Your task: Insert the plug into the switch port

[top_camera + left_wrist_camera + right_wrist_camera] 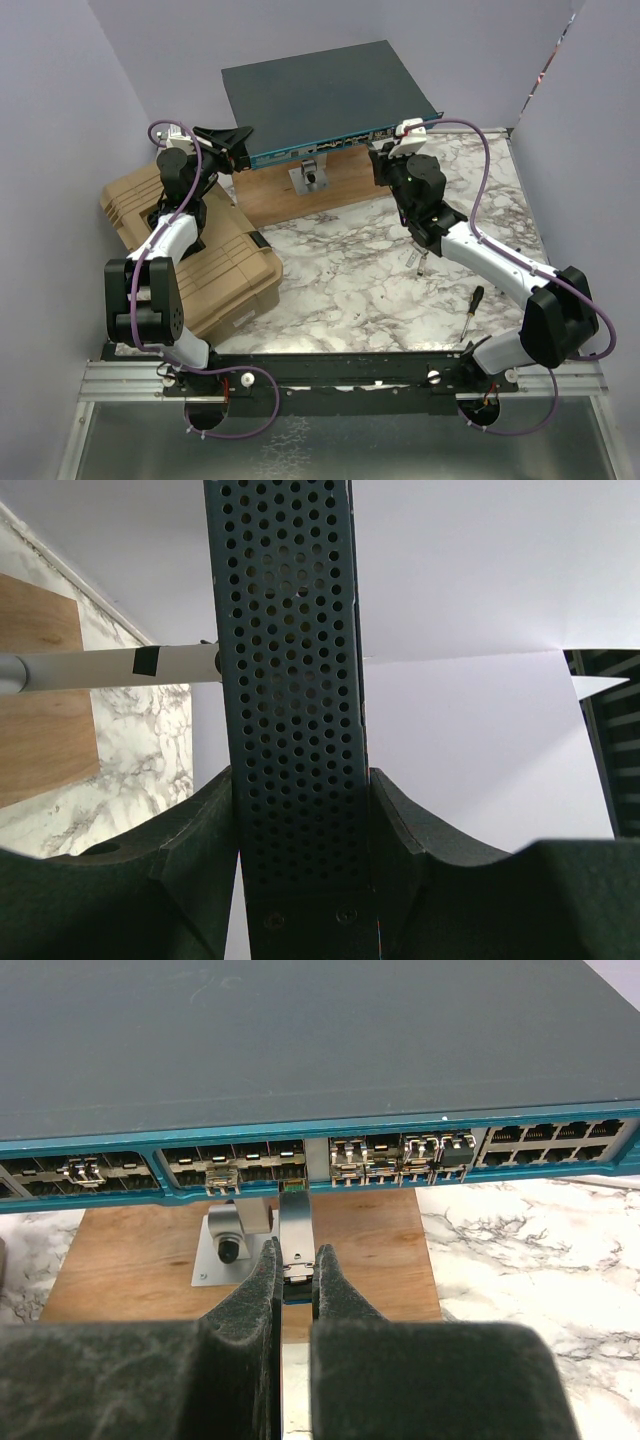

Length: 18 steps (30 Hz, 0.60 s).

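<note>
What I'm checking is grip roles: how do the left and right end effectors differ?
The left end effector clamps the switch by its perforated side, jaws spread wide; the right end effector pinches the plug, jaws nearly shut. The left sits at the switch's end; the right faces its front ports. Both have dark padded fingers and hold something.

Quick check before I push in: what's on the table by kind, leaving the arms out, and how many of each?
switch: 1
plug, held in the right tool: 1
tan case: 1
wooden board: 1
metal bracket: 1
screwdriver: 1
slim items, kind unclear: at least 2
Total: at least 8
</note>
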Tool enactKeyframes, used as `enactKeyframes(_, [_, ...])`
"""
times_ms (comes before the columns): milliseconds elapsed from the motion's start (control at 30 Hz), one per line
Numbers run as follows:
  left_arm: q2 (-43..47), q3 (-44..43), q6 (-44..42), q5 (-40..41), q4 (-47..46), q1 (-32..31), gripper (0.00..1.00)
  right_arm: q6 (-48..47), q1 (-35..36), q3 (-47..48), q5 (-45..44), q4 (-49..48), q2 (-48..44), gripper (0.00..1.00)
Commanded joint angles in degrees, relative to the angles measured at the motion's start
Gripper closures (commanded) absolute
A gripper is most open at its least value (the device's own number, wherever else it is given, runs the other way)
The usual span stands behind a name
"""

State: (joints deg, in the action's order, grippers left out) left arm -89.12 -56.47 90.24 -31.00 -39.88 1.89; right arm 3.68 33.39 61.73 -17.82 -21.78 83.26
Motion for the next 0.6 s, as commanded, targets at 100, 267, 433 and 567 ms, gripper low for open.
enactKeyframes(100, [-1.4, 0.3, 0.3, -0.2, 0.3, -3.4, 0.97, 1.5, 0.3, -0.7, -0.8, -3.9, -0.2, 0.99])
enactKeyframes(267, [-1.5, 0.2, 0.0, -0.2, 0.5, -3.4, 0.98, 1.4, 0.2, -1.1, -1.2, -3.9, -0.6, 0.99])
enactKeyframes(433, [-1.4, 0.1, -0.4, -0.1, 0.8, -3.4, 0.99, 1.3, 0.3, -1.8, -1.1, -3.8, -1.4, 0.99])
enactKeyframes(567, [-1.5, 0.1, -0.7, 0.0, 1.2, -3.4, 0.99, 1.2, 0.3, -2.7, -1.3, -4.2, -1.9, 0.99])
